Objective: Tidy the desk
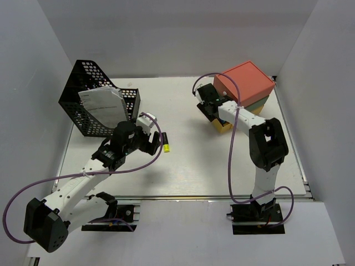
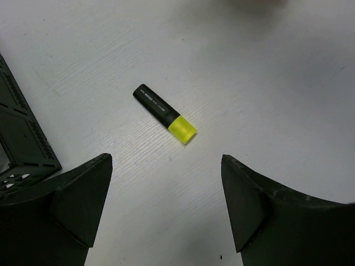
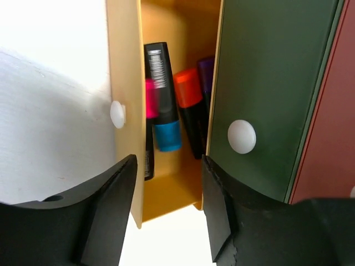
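Observation:
On the white desk [image 1: 194, 166] lies a highlighter [image 2: 165, 113] with a black body and a yellow cap [image 1: 165, 148]. My left gripper [image 2: 166, 205] hovers just short of it, open and empty, its fingers [image 2: 83, 199] on either side of bare desk. My right gripper [image 3: 166, 210] is at the stacked drawer box [image 1: 247, 88], over the pulled-out yellow drawer [image 3: 125, 83]. Its jaws stand apart with nothing between them. Several markers lie in the drawer, among them a blurred blue-capped one [image 3: 163, 100] and an orange-capped one [image 3: 187, 88].
A black mesh file basket [image 1: 94, 102] holding papers stands at the back left, its corner close beside my left finger [image 2: 22, 138]. The green drawer [image 3: 266, 83] with a white knob is shut, with the coral one [image 3: 327, 138] beyond it. A metal rail [image 1: 222, 197] runs along the desk's front edge.

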Action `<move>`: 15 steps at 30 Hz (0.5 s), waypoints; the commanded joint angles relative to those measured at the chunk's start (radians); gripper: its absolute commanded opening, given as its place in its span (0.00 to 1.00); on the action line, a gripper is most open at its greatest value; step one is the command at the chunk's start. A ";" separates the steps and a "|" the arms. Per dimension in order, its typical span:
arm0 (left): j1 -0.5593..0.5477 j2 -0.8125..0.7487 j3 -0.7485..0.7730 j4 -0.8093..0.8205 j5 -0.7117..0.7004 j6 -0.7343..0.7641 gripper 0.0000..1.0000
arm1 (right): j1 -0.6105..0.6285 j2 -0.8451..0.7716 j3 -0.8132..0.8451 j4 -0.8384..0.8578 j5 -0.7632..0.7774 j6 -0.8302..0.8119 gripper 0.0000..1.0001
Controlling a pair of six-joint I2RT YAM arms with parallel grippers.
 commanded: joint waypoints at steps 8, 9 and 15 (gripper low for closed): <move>-0.003 -0.008 0.032 0.001 0.016 -0.005 0.89 | -0.009 -0.102 -0.026 0.072 -0.211 -0.068 0.00; -0.003 -0.008 0.032 0.003 0.016 -0.005 0.89 | -0.008 -0.097 -0.024 0.063 -0.240 -0.081 0.00; -0.003 -0.010 0.033 0.003 0.019 -0.005 0.89 | -0.023 0.010 0.083 -0.092 -0.363 -0.101 0.00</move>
